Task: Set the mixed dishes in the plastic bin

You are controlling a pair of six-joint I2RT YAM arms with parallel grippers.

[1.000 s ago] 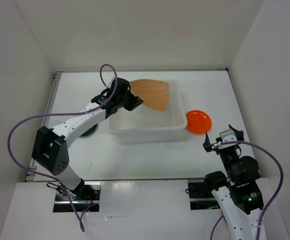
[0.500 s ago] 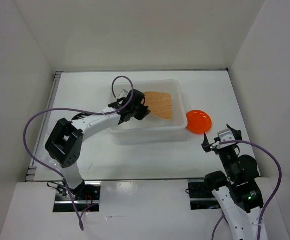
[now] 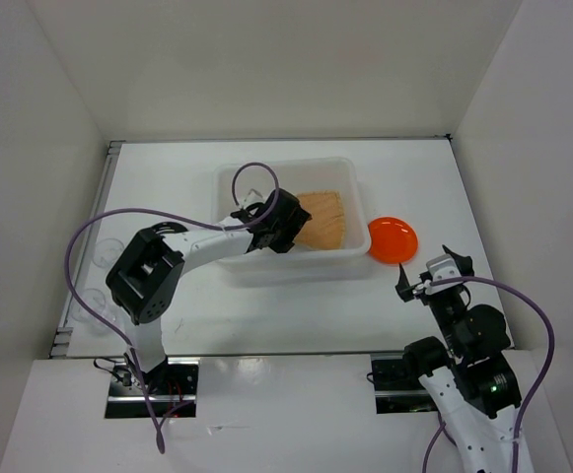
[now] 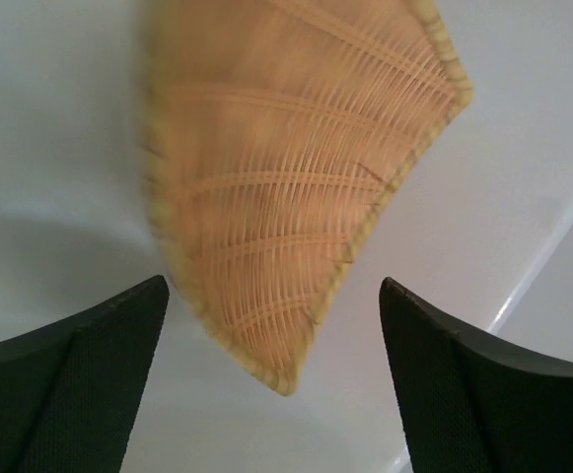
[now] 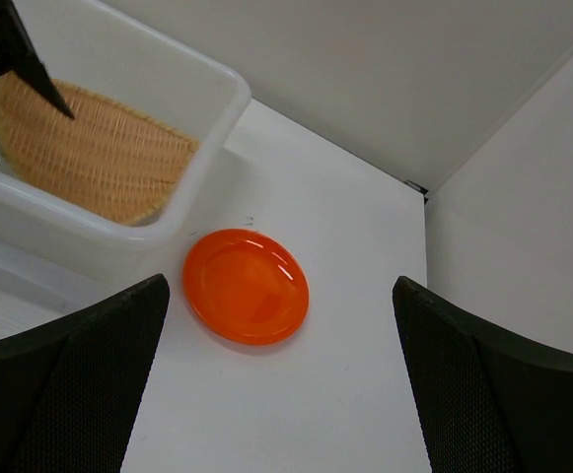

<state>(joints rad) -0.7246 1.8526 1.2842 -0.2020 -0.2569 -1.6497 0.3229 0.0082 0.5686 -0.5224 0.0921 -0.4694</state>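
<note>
Woven dish (image 3: 323, 218) lies in the bin (image 3: 296, 264); plate (image 3: 393, 239) just right of the bin.

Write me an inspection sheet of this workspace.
Surface: white table, no spills seen.
Job's things: tan woven rounded-triangle dish lies inside the translucent white plastic bin. Small round orange plate sits on the table beside the bin's right end. Faint small clear plastic cups seem to stand at the table's left edge.
Clutter: nothing seen.
Grippers: left gripper open over the dish, not gripping it. Right gripper open, holding nothing, near the plate.
Cables: purple cables loop off both arms; one arcs above the bin.
Surroundings: white walls on three sides.
</note>
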